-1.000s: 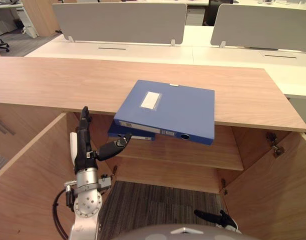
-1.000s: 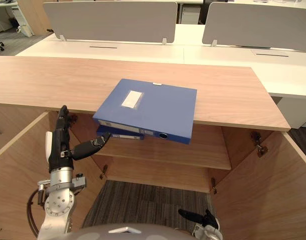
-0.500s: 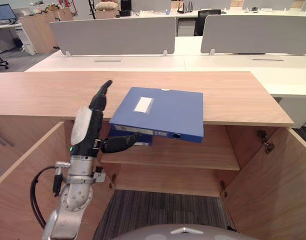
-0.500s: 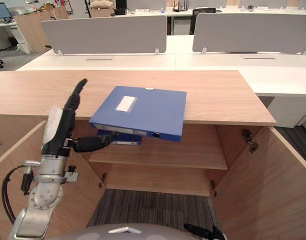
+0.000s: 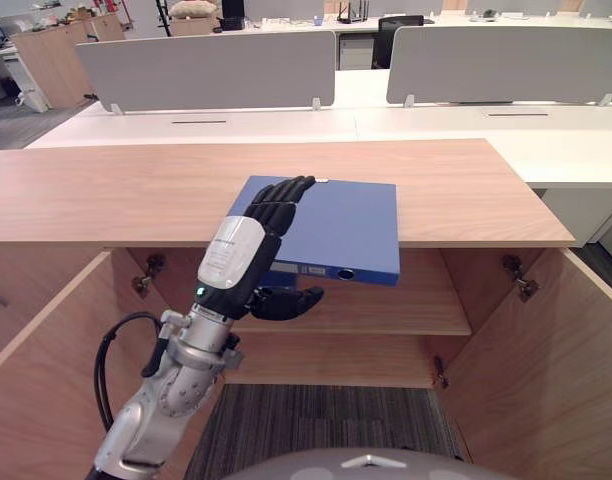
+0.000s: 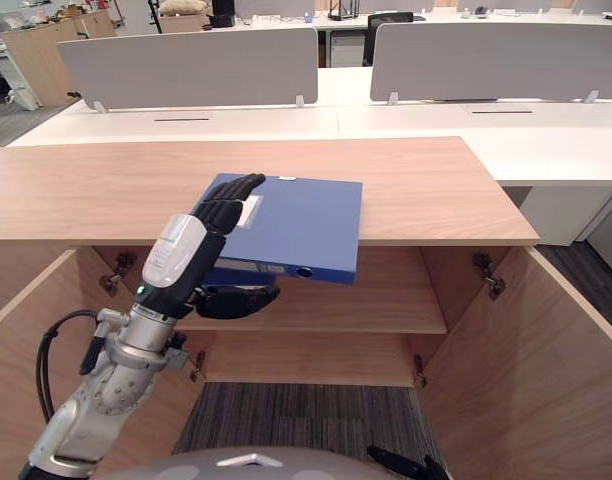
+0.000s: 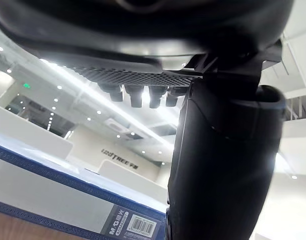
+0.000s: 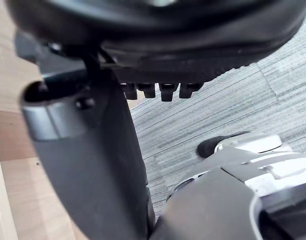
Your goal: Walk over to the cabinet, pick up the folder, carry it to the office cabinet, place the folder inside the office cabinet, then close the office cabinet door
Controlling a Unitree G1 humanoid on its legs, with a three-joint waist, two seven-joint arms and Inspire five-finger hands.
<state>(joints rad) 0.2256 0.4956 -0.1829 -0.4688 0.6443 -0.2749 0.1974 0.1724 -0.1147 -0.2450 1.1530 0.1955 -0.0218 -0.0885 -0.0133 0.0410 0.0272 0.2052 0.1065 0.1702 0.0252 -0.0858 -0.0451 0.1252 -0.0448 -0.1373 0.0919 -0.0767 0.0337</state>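
Had brought the left hand (image 5: 238, 258) from upright beside the blue folder (image 5: 351, 225), which overhung the front of the cabinet top (image 5: 106, 190), over it: fingers (image 5: 281, 195) held in the air above, thumb (image 5: 291, 300) apart below, contact underneath hidden.

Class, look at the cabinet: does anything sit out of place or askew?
Yes. The blue folder lies skewed on the cabinet top, its spine end overhanging the front edge. The left hand brackets its corner, fingers above, thumb below.
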